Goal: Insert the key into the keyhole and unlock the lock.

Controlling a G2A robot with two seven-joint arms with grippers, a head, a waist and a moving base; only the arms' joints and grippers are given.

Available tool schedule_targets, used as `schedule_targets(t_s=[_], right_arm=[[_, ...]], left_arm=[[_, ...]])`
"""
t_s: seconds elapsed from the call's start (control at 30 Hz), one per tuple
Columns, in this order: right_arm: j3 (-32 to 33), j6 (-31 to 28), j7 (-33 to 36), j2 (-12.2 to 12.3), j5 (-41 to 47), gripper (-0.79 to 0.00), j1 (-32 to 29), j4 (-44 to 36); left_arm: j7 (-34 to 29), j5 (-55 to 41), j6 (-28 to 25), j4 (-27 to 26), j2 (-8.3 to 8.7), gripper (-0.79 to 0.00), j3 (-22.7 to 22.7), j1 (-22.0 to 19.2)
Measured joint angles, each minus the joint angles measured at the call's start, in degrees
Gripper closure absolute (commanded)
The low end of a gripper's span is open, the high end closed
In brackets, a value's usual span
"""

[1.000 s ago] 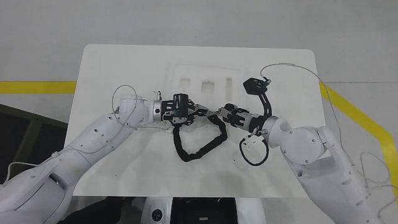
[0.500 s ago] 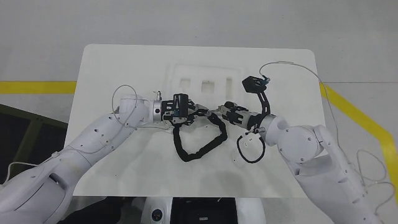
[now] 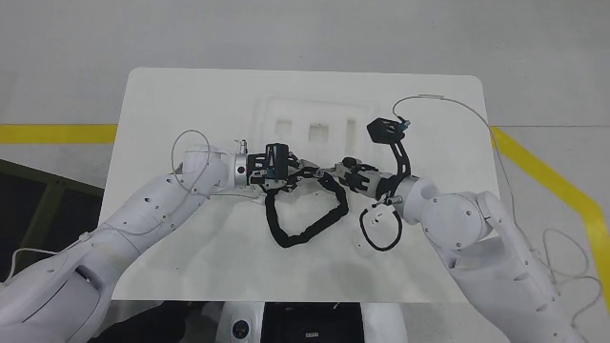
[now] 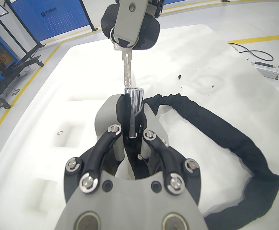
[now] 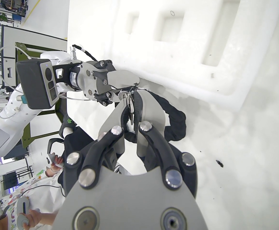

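From the top, there is one lock (image 3: 286, 239) and two grippers at the middle of the white table (image 3: 172, 105). The left gripper (image 3: 303, 173) and the right gripper (image 3: 335, 171) meet tip to tip. The lock's black sleeved loop hangs above the table on the near side of them. Just beyond them, on the far side, sits one white foam tray (image 3: 267, 110) with three rectangular recesses.

In the left wrist view, the left gripper (image 4: 131, 111) is clamped narrow on the lock's end. One bright chrome cylinder (image 4: 135, 99) stands up between its fingers (image 4: 105, 111). The black fabric-covered loop trails off to the right and round toward the near edge. The right gripper (image 4: 127, 37) faces it and pinches the head of the one key (image 4: 127, 70) between black ribbed pads (image 4: 149, 34). The key is a slim silver blade pointing straight at the cylinder. Its tip meets the cylinder's open end and nearly all of the blade is outside. I cannot tell whether the tip has gone in. A few dark crumbs (image 4: 179, 76) lie on the table beyond.

In the right wrist view, the right gripper (image 5: 129, 113) is closed tight on the key, with a wire key ring (image 5: 123, 94) at its head. The right gripper's own fingers stand directly in front and hide the cylinder. The black loop curls out beside them. All three tray recesses show here. A small ring (image 5: 172, 13) lies in the middle one.
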Motion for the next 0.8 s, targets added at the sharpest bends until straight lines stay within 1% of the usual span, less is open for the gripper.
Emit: schedule_targets(t_s=[0.3, 0.6, 0.8], right_arm=[[-0.1, 0.9, 1.0, 0.0, -1.8, 0.0, -0.5, -1.4], [-0.6, 1.1, 1.0, -0.2, -1.8, 0.0, 0.3, -0.7], [-1.0, 2.2, 0.9, -0.4, -3.1, 0.0, 0.6, -1.0]], left_arm=[[0.0, 0.0, 0.0, 0.0, 0.0, 0.0, 0.0, 0.0], [0.0, 0.0, 0.0, 0.0, 0.0, 0.0, 0.0, 0.0], [0.0, 0.0, 0.0, 0.0, 0.0, 0.0, 0.0, 0.0]])
